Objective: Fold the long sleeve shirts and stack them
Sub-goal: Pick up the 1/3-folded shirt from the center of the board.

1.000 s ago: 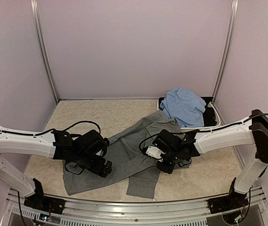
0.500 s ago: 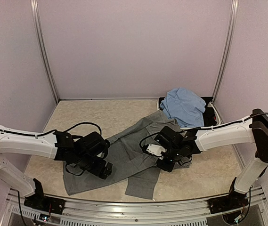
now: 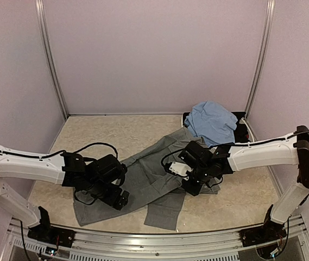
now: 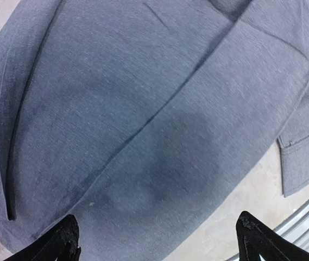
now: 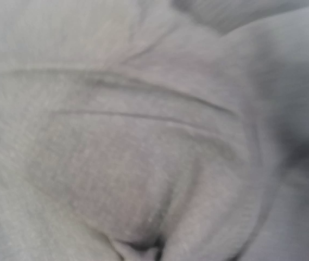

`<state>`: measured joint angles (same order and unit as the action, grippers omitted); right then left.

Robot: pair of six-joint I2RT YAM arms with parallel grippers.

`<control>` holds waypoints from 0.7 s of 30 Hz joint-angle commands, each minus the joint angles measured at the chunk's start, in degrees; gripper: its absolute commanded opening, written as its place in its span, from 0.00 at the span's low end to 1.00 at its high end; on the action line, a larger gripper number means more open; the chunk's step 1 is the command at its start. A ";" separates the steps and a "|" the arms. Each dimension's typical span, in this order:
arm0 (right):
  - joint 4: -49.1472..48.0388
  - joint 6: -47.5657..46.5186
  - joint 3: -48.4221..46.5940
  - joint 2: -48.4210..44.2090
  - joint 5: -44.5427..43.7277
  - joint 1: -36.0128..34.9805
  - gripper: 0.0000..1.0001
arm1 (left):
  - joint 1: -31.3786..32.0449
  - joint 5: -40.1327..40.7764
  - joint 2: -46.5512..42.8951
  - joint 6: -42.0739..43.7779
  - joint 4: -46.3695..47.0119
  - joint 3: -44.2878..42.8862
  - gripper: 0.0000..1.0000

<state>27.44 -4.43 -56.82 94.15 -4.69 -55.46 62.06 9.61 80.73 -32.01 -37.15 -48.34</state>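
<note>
Slate-grey soft cloth shirt (image 3: 149,176) lies spread on the beige desk (image 3: 105,136), its far corner just beside the crumpled light blue cloth shirt (image 3: 214,122). My right hand (image 3: 191,186), nearer than that blue shirt, is clenched on a pucker of grey cloth. My left hand (image 4: 159,244), well left of it, hangs released over the fabric. Pulling on one thin pinch could drag the shirt askew, or the cloth could slip free.
</note>
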 commanded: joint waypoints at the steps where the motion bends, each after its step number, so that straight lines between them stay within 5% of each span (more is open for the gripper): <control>1: 5.67 1.83 -7.10 -7.97 -1.46 2.10 0.00 | 7.32 2.00 -0.59 -0.43 -6.57 -6.17 0.96; 9: 11.06 0.54 -16.18 -10.05 -0.53 7.24 0.00 | 17.96 6.22 9.12 3.32 -9.75 -10.01 0.95; 21: 13.02 -0.78 -18.66 -8.13 -0.32 10.62 0.00 | 19.67 4.81 19.35 5.94 3.38 -11.63 0.90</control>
<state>39.24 -4.58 -73.45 85.32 -4.75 -45.54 80.95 15.38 98.63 -26.72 -39.00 -58.39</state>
